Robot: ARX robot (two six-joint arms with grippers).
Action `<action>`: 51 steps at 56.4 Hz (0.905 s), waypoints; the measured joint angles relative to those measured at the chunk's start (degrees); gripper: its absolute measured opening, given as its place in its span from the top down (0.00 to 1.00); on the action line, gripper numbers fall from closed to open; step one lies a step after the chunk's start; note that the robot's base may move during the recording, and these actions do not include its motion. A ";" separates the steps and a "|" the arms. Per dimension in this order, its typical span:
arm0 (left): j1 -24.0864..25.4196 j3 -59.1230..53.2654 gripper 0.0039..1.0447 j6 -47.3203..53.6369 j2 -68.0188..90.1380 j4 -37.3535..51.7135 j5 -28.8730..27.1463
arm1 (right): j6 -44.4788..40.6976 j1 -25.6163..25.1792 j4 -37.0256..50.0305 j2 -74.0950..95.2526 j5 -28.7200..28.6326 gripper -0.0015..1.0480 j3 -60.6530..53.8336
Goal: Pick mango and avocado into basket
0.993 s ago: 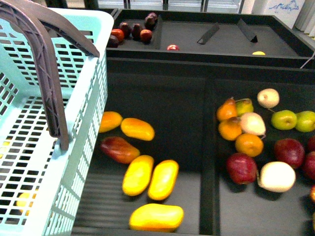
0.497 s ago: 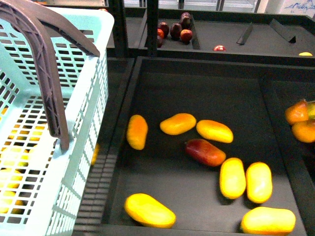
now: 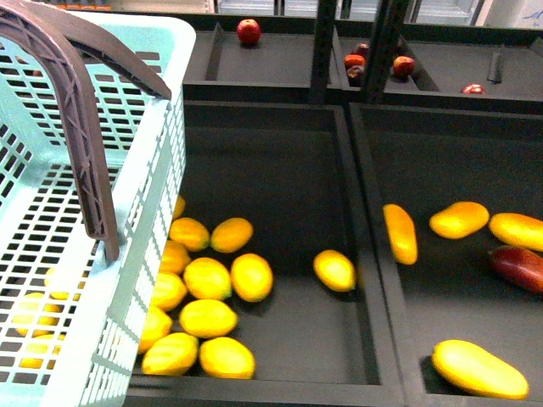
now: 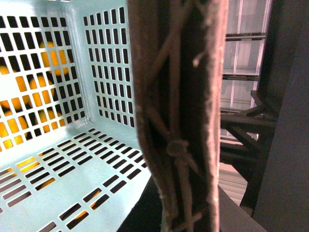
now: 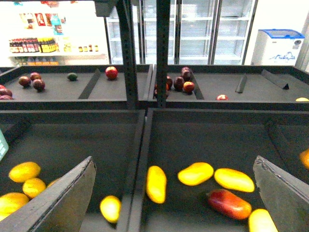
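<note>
Mango (image 3: 400, 233): lies in the right bin (image 3: 450, 161), against its left wall, other mangoes well apart.
Handling: likely firm, fairly heavy, with smooth skin that may slip; best taken across its narrow middle.
Avocado (image 5: 72, 76): seemingly the small dark fruit on the upper shelf (image 5: 53, 89); too small to be sure.
Basket (image 3: 174, 38): hangs at the left with nothing seen inside; lemons (image 3: 208, 278) show through its slots.
Right gripper (image 5: 173, 166): fingers spread wide, holding nothing.
Left gripper: holding the basket by its handle.

Slotted teal plastic basket (image 3: 157, 161) with a rough, ribbed brown handle (image 3: 89, 161); smooth, glossy-skinned mango (image 3: 479, 369) near right, on a matt black tray (image 3: 280, 170).
</note>
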 joint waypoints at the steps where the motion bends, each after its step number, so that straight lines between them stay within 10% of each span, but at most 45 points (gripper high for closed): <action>1: 0.00 0.00 0.93 0.00 0.00 0.00 -0.02 | 0.00 0.00 0.00 0.00 -0.02 0.07 -0.02; 22: 0.52 0.11 0.93 1.68 0.07 -0.39 -1.57 | 0.00 -0.07 -0.07 0.00 -0.15 0.07 -0.04; 30: -0.72 12.46 0.93 16.61 9.07 -21.07 3.19 | -0.02 -0.07 -0.07 0.00 -0.26 0.07 -0.04; 51: -8.61 41.99 0.94 31.89 37.70 -20.00 13.49 | 0.00 -0.07 -0.07 0.00 -0.13 0.07 -0.04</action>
